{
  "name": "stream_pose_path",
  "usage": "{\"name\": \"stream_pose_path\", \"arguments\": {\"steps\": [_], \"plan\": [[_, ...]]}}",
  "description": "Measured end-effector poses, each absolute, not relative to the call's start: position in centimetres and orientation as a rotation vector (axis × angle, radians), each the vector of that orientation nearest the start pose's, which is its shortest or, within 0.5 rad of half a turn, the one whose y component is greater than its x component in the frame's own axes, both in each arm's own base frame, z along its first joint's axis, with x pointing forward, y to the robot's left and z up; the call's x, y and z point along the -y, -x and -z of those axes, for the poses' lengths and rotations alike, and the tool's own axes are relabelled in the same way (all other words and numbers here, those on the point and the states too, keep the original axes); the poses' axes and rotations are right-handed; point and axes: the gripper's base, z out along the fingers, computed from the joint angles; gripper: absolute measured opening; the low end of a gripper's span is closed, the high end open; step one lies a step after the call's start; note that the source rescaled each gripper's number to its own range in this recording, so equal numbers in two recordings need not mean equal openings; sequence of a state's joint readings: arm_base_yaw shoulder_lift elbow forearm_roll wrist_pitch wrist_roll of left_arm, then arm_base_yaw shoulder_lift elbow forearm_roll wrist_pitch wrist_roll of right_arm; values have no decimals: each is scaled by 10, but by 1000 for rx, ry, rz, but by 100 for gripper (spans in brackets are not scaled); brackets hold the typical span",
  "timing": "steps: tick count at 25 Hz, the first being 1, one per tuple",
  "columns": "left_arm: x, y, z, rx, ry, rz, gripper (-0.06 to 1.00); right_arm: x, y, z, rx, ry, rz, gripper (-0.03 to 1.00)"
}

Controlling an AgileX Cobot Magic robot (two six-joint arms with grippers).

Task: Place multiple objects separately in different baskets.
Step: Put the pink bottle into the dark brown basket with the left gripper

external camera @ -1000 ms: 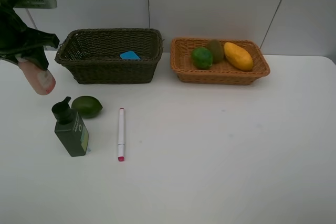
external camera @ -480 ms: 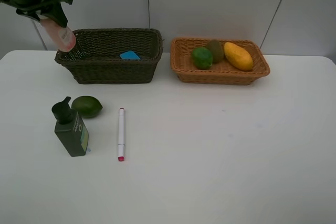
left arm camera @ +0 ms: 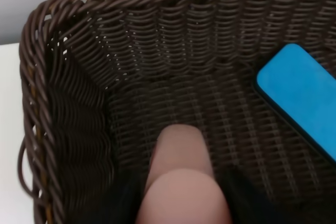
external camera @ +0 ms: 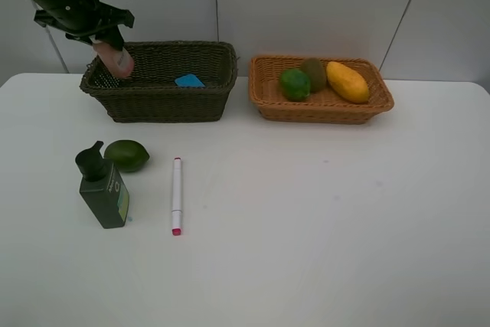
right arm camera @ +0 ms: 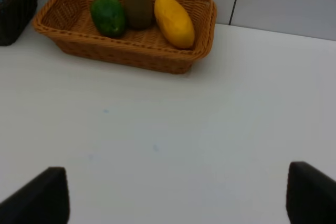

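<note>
My left gripper [external camera: 107,40] is shut on the pink bottle [external camera: 115,60], which hangs tilted over the left end of the dark basket [external camera: 161,105]. In the left wrist view the pink bottle [left arm camera: 181,177] points down into the dark basket [left arm camera: 79,103], beside the blue eraser [left arm camera: 302,98]. That eraser [external camera: 189,80] lies inside the basket. The orange basket [external camera: 321,111] holds a green fruit [external camera: 294,83], the kiwi [external camera: 313,73] and the mango [external camera: 347,82]. On the table stand the pump bottle [external camera: 105,188], a second green fruit [external camera: 127,155] and the marker [external camera: 177,194]. My right gripper [right arm camera: 173,198] is open over bare table.
The white table ends near a grey wall just behind both baskets. In the right wrist view the orange basket [right arm camera: 131,59] sits ahead of the gripper, and a corner of the dark basket [right arm camera: 16,3] shows at that view's edge.
My left gripper has carried the pink bottle from above the table's left side rightward, and now holds it at about the same height, over the dark basket's left end. Nothing else moved.
</note>
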State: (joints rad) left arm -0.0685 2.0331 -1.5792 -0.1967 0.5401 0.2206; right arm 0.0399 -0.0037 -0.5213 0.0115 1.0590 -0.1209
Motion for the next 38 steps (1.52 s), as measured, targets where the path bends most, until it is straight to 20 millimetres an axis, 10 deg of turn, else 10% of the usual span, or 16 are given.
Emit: {"name": "stream_pose_path", "arguments": {"steps": [12, 16, 19, 38], "plan": [[42, -466, -193, -2464, -171, 150, 31, -1, 8, -283, -2011, 163, 38, 100], [42, -468, -195, -2441, -178, 139, 80, -1, 8, -283, -2011, 163, 38, 100], [42, -468, -195, -2439, -167, 151, 97, -1, 8, -283, -2011, 163, 38, 100], [46, -464, -197, -2465, -196, 209, 100, -1, 8, -283, -2011, 163, 38, 100]]}}
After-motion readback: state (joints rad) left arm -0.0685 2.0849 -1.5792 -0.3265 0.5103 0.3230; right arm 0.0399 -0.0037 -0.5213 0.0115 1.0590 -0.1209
